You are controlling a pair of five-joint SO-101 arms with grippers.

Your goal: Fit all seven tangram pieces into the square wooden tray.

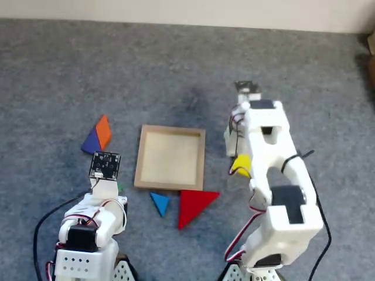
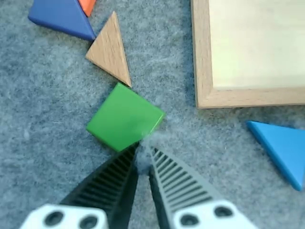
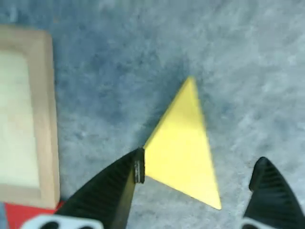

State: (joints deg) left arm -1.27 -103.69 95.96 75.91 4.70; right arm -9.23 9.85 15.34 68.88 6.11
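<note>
Left gripper [image 2: 144, 152]: clenched almost fully, only a thin slit between the ribbed fingers, nothing inside. Points at one corner of the green square [image 2: 125, 117], touching or just beside, hard to tell which. Past the square, a wood-coloured triangle [image 2: 110, 52], then a dark blue triangle [image 2: 62, 16] and an orange piece [image 2: 87, 5], all on the grey carpet [image 1: 58, 70].

Right gripper [image 3: 200, 167]: released, fingers wide apart on both sides of the yellow triangle [image 3: 183, 138]. Touches its edge with one fingertip, the other fingertip apart from it.

Square wooden tray [image 1: 171, 130]: lies flat between the two arms, bare wood inside. Just beside the rim nearest the arm bases, a light blue triangle [image 1: 159, 202] and a red triangle [image 1: 193, 205].
</note>
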